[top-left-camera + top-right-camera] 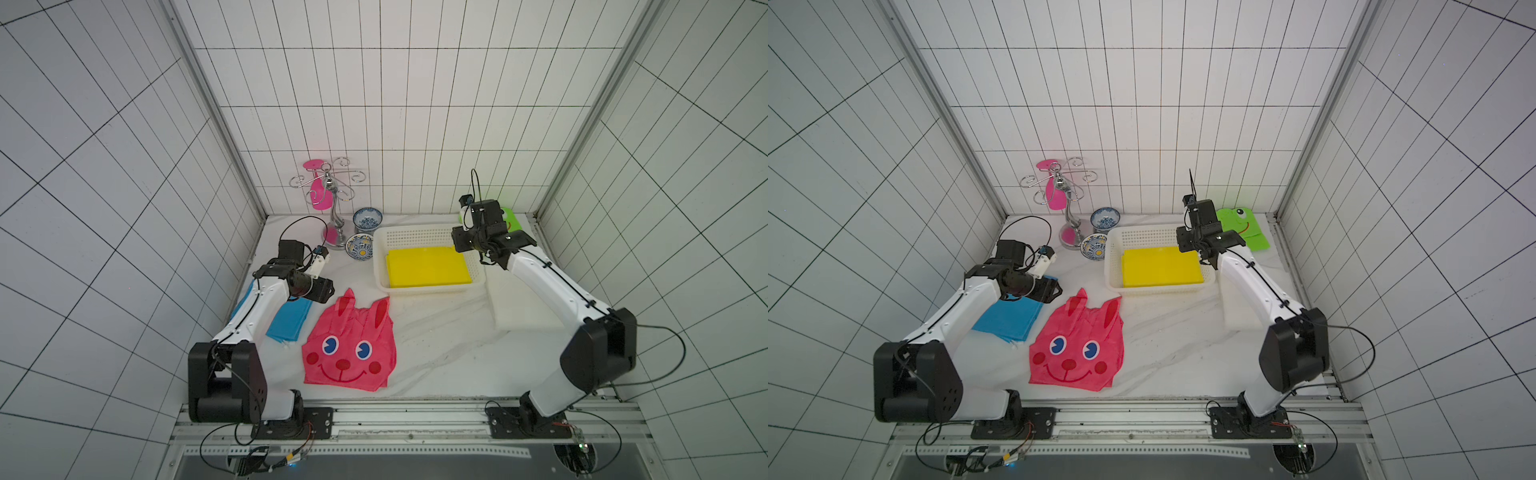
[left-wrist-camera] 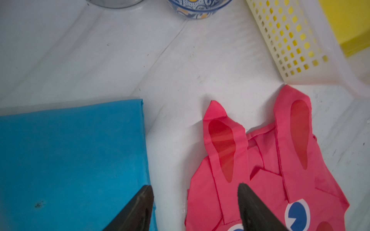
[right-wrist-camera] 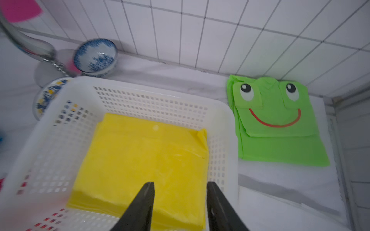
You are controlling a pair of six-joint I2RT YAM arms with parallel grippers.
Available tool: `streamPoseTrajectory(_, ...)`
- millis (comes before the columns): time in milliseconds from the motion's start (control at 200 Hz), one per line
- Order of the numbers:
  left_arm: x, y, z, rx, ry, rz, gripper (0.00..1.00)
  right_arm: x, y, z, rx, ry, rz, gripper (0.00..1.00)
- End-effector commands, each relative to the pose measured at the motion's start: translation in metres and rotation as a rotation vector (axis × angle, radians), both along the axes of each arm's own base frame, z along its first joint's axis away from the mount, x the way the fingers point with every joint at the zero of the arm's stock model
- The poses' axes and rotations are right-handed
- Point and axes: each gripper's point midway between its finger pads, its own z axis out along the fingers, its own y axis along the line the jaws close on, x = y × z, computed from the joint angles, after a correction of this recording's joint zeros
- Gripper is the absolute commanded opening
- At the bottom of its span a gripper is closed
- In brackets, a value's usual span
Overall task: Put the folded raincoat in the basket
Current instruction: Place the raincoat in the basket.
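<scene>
I see the yellow folded raincoat [image 3: 144,160] lying in the white basket [image 3: 156,94]; my right hand [image 3: 180,184] hangs above it, parted, empty; my left hand [image 2: 194,185] gapes wide, empty.

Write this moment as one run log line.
yellow raincoat: in basket | right gripper: open, empty, over basket | left gripper: open, empty

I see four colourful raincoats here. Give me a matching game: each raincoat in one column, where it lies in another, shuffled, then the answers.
1 yellow raincoat
2 green raincoat
3 pink raincoat
4 blue raincoat

A far corner, beside the basket
B left edge of the table
C inside the basket
D middle of the table, in front of the basket

Pairs: 1-C, 2-A, 3-D, 4-B
</scene>
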Motion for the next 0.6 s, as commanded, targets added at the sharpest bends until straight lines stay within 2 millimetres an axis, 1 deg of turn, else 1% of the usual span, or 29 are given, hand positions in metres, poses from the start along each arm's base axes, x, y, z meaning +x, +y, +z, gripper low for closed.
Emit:
streamPoseTrajectory(0, -0.029, 0.005, -0.009, 0.023, 0.055, -0.079, 0.75, -0.064, 0.048, -0.021, -0.011, 0.027, 0.344, 0.52)
streamPoseTrajectory(60, -0.042, 0.006, -0.017, 0.044, 0.072, -0.126, 0.77, -0.091, 0.057, -0.034, -0.016, 0.063, 0.379, 0.53)
streamPoseTrajectory(115, -0.053, 0.008, -0.026, 0.068, 0.085, -0.157, 0.79, -0.117, 0.066, -0.053, 0.001, 0.131, 0.423, 0.53)
streamPoseTrajectory(155, -0.06, 0.009, -0.032, 0.08, 0.095, -0.183, 0.8, -0.139, 0.077, -0.069, 0.013, 0.181, 0.484, 0.54)
streamPoseTrajectory(200, -0.069, 0.008, -0.039, 0.086, 0.104, -0.22, 0.81, -0.171, 0.092, -0.087, 0.009, 0.225, 0.605, 0.54)
streamPoseTrajectory(260, -0.081, 0.005, -0.046, 0.087, 0.12, -0.278, 0.81, -0.213, 0.107, -0.112, -0.034, 0.251, 0.775, 0.56)
streamPoseTrajectory(305, -0.088, 0.002, -0.049, 0.079, 0.13, -0.329, 0.81, -0.243, 0.112, -0.132, -0.09, 0.253, 0.908, 0.57)
streamPoseTrajectory(370, -0.092, -0.002, -0.054, 0.077, 0.133, -0.374, 0.82, -0.276, 0.113, -0.159, -0.195, 0.226, 1.089, 0.58)
streamPoseTrajectory(405, -0.092, -0.002, -0.055, 0.082, 0.139, -0.381, 0.82, -0.288, 0.113, -0.17, -0.245, 0.203, 1.168, 0.58)
streamPoseTrajectory(430, -0.092, -0.004, -0.056, 0.082, 0.145, -0.386, 0.82, -0.292, 0.114, -0.177, -0.274, 0.185, 1.2, 0.58)
streamPoseTrajectory(490, -0.093, -0.007, -0.059, 0.079, 0.158, -0.401, 0.82, -0.296, 0.122, -0.188, -0.329, 0.111, 1.259, 0.59)
streamPoseTrajectory(595, -0.098, -0.014, -0.064, 0.091, 0.178, -0.448, 0.82, -0.309, 0.128, -0.206, -0.431, -0.024, 1.445, 0.61)
